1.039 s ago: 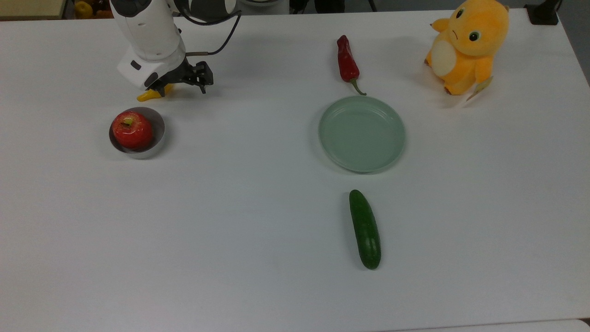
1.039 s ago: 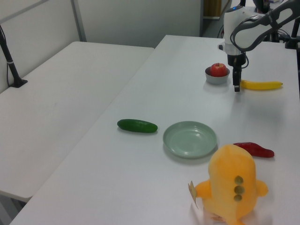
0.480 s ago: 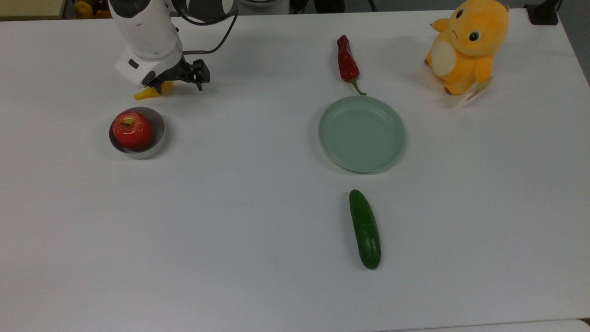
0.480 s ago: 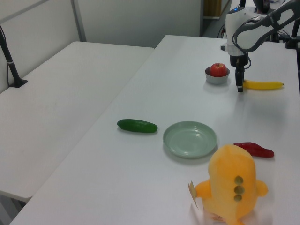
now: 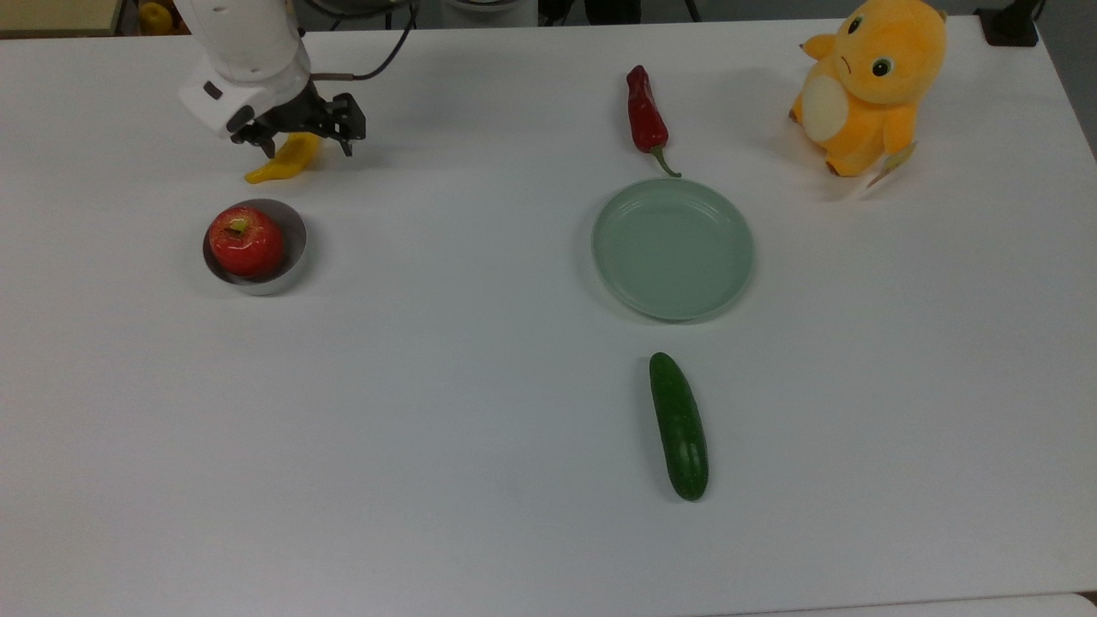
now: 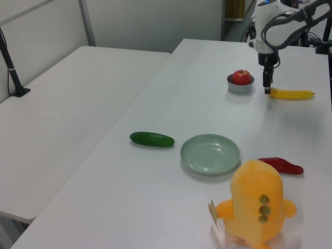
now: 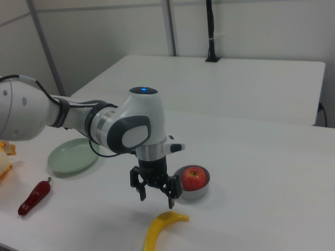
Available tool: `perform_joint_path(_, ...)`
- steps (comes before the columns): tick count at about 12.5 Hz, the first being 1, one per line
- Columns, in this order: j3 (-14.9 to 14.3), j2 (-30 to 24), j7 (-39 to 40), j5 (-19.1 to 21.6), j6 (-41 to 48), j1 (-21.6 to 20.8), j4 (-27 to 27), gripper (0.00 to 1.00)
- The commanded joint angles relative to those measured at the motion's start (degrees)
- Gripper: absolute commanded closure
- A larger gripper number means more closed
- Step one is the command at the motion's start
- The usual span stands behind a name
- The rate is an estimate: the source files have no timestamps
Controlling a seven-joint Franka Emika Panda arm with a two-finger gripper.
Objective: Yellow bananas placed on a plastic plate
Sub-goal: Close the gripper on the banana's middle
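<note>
The pincer [image 7: 155, 192], fingers apart, hangs over the banana [image 7: 158, 229] near the counter's edge. An apple [image 5: 246, 241] in a bowl [image 5: 296, 236] sits close by. The plate [image 5: 673, 248] lies well apart, between pepper [image 5: 644, 111] and cucumber [image 5: 679, 426].

Red apple [image 5: 246, 241] in grey bowl [image 5: 294, 257]; cucumber [image 5: 679, 426], chili [image 5: 644, 108], orange plush [image 5: 867, 81] on white table [image 5: 428, 386].

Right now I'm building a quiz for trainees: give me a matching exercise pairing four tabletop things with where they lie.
Things:
1. apple
2. yellow banana
3. cucumber
4. red chili pepper

Places:
A. under the open pincer
B. in the grey metal bowl
C. above the plastic plate in the top view
D. below the plate in the top view

Pairs: 1-B, 2-A, 3-D, 4-C
</note>
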State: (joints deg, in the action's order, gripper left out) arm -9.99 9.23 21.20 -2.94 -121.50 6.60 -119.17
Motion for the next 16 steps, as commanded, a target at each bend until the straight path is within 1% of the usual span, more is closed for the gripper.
perform_joint_path(1, -2.23, -1.41, 0.95, -0.84, 0.57, -0.01, -2.72, 0.00)
perform_joint_path(5, -2.23, -1.23, 0.95, -0.84, 0.03, -0.01, -4.13, 0.00)
perform_joint_path(8, -2.93, -1.14, 0.95, -0.84, 0.12, 0.78, -5.10, 0.00)
perform_joint_path(9, -2.93, -1.06, 0.95, -0.84, 0.12, 0.78, -5.11, 0.04)
perform_joint_path(12, -2.93, -0.70, 1.91, -0.84, 0.12, 0.78, -5.63, 0.49)
perform_joint_path(14, -2.93, -0.70, 1.92, -0.84, 0.21, 0.78, -5.72, 0.66)
perform_joint_path(16, -2.93, -0.79, 1.92, -0.84, 0.47, 0.78, -5.72, 0.85)
